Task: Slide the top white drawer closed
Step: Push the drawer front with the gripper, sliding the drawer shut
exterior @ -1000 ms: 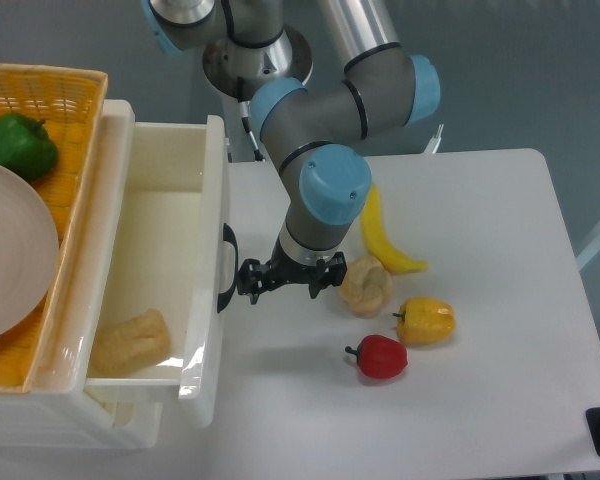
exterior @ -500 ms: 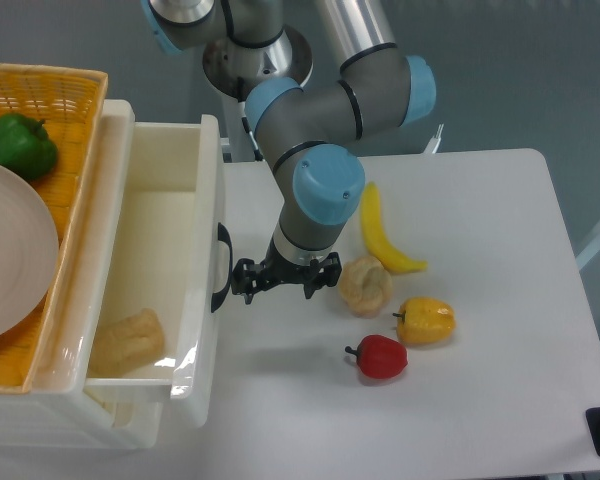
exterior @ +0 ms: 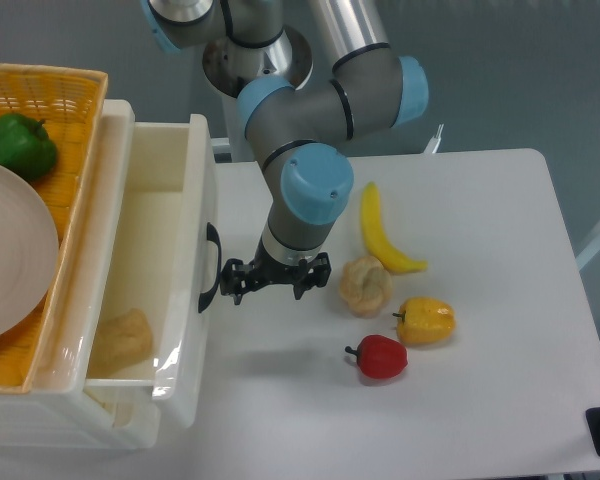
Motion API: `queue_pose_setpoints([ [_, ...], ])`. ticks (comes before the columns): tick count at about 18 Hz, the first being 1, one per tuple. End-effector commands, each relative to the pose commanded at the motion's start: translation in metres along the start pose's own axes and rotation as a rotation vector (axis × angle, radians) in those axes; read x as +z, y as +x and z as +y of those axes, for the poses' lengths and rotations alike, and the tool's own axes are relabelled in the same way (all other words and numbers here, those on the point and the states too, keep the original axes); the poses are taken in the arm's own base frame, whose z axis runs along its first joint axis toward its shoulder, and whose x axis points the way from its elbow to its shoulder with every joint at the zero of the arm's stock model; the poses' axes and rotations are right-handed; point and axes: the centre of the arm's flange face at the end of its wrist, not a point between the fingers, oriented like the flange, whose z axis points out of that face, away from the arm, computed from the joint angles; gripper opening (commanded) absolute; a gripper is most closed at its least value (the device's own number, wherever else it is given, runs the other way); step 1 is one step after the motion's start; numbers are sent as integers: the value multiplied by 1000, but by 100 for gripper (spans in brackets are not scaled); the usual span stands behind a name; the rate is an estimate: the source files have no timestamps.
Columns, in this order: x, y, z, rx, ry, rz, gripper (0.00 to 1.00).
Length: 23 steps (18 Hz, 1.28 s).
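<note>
Glossy cream-white plastic marks the top white drawer, which stands pulled part-way out of its cabinet at the left of the table; its long axis runs from the far edge toward the near edge of the view, and its front panel faces right, toward the arm. On that front, the black curved handle bows outward to the right. Inside the tray, near its front-left corner, lies a tan bread-like lump. The gripper hangs just right of the handle, its dark fingers spread apart and holding nothing; whether the nearest finger touches the handle cannot be told. Left of the drawer sits an orange woven basket holding a green pepper and a pale plate. Right of the gripper rest a bread roll, a banana, a yellow pepper and a red pepper.
</note>
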Motion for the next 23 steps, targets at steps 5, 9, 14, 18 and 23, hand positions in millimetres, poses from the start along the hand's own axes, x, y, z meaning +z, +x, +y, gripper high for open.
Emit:
queue_pose_setpoints([
  [5, -3, 13, -1, 22, 7, -2, 100],
  [9, -1, 20, 0, 34, 3, -8, 100],
  [14, 2, 29, 2, 51, -1, -12, 100],
  [18, 4, 37, 3, 64, -5, -16, 100],
  [23, 3, 44, 3, 76, -3, -17, 100],
])
